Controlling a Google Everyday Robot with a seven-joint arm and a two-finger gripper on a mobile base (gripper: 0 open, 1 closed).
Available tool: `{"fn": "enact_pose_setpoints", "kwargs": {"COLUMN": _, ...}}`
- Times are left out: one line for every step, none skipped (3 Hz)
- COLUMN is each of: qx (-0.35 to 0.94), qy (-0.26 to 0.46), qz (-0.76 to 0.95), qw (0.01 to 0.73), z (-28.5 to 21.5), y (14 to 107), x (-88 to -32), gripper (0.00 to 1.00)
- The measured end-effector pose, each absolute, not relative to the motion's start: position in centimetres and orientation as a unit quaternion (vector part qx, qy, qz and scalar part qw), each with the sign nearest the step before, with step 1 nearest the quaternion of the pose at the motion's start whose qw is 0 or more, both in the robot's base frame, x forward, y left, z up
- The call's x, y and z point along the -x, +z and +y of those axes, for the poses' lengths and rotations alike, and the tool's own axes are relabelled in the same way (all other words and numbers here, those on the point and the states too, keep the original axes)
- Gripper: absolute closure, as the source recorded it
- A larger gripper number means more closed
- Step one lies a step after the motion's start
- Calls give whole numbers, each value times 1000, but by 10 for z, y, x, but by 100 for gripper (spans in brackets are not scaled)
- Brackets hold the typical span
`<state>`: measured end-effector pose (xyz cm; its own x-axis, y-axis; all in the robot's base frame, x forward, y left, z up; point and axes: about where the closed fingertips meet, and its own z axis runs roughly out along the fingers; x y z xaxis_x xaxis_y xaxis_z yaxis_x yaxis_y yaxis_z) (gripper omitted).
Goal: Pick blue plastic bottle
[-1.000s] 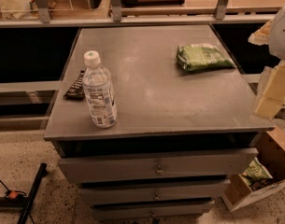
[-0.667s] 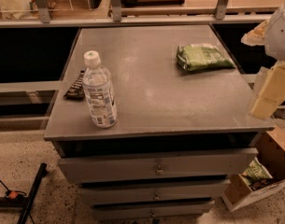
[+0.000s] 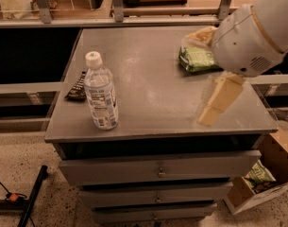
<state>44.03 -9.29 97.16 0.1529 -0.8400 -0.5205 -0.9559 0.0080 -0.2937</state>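
The blue plastic bottle (image 3: 101, 97) stands upright near the front left corner of the grey cabinet top (image 3: 153, 93). It is clear and bluish, with a white cap and a printed label. My gripper (image 3: 222, 99) hangs from the white arm (image 3: 257, 30) over the right side of the top. It is well to the right of the bottle and apart from it. It holds nothing that I can see.
A green snack bag (image 3: 196, 59) lies at the back right, partly behind the arm. A dark wrapped bar (image 3: 78, 86) lies at the left edge behind the bottle. Drawers (image 3: 157, 171) are below. A cardboard box with a snack bag (image 3: 258, 178) sits on the floor at the right.
The arm and gripper have swung in from the right edge to over the right part of the cabinet top. The bottle has not moved.
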Motion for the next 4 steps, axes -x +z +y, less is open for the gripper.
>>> {"fn": "enact_pose_setpoints", "kwargs": {"qx": 707, "qy": 109, "qz": 622, "qw": 319, "z": -79, "y": 983, "x": -435, "gripper": 0}}
{"fn": "enact_pose_setpoints", "kwargs": {"qx": 705, "qy": 108, "qz": 625, "qw": 318, "z": -79, "y": 983, "x": -435, "gripper": 0}}
{"fn": "enact_pose_setpoints", "kwargs": {"qx": 703, "qy": 126, "qz": 614, "qw": 337, "z": -70, "y": 979, "x": -440, "gripper": 0}}
{"fn": "enact_pose_setpoints", "kwargs": {"qx": 704, "qy": 146, "qz": 584, "qw": 377, "z": -43, "y": 970, "x": -468, "gripper": 0}}
